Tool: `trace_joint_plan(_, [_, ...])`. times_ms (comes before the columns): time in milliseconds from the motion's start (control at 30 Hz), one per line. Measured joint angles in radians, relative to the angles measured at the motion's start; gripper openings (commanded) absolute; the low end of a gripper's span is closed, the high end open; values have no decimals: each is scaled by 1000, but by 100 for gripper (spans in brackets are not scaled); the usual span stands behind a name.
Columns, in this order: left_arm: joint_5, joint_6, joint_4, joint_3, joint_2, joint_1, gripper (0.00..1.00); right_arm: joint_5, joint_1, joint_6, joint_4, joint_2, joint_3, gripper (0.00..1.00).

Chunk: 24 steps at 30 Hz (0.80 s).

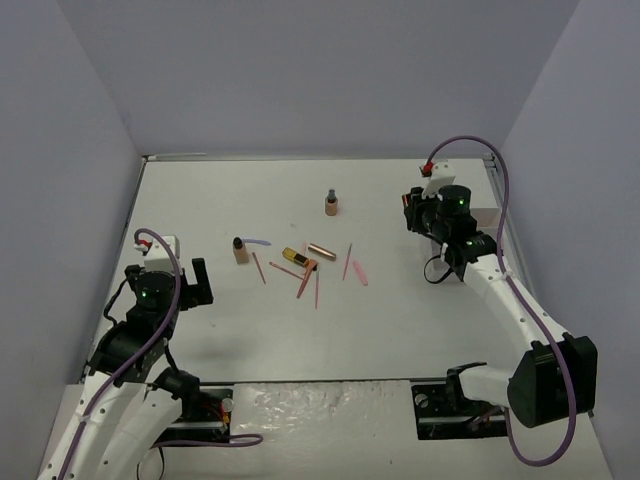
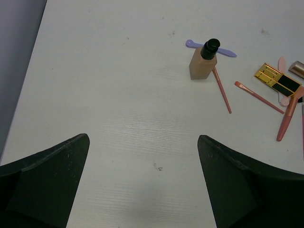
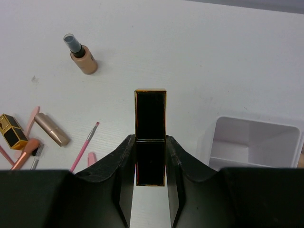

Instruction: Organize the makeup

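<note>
My right gripper [image 3: 150,142] is shut on a black lipstick tube with gold edges [image 3: 150,111], held above the table just left of the white tray [image 3: 256,137]. In the top view this gripper [image 1: 414,207] hangs at the right rear. The rest of the makeup lies mid-table: a tan bottle [image 1: 330,204] stands alone at the back, and another tan bottle [image 2: 203,61] stands just in front of a lilac stick [image 2: 228,52]. A second gold-black lipstick [image 2: 278,80], a rose-gold tube [image 3: 51,129] and pink sticks [image 1: 306,282] lie between them. My left gripper [image 2: 142,142] is open and empty, short of the pile.
The white tray [image 1: 487,218] sits at the right edge, partly hidden behind the right arm. Grey walls close in the table on the left, back and right. A thin pink brush [image 3: 85,146] lies just left of the right gripper's fingers.
</note>
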Motion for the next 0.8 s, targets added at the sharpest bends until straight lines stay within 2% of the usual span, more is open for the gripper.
trace_joint_plan(200, [0,0,1,0,4,0,97,94,-52,113,-20,-25,-23,0])
trace_joint_plan(467, [0,0,1,0,4,0,97,350,-127,419,-68,-64,-35,0])
trace_joint_plan(800, [-1,0,1,0,4,0,97,493,-129,721,-165,49,34,0])
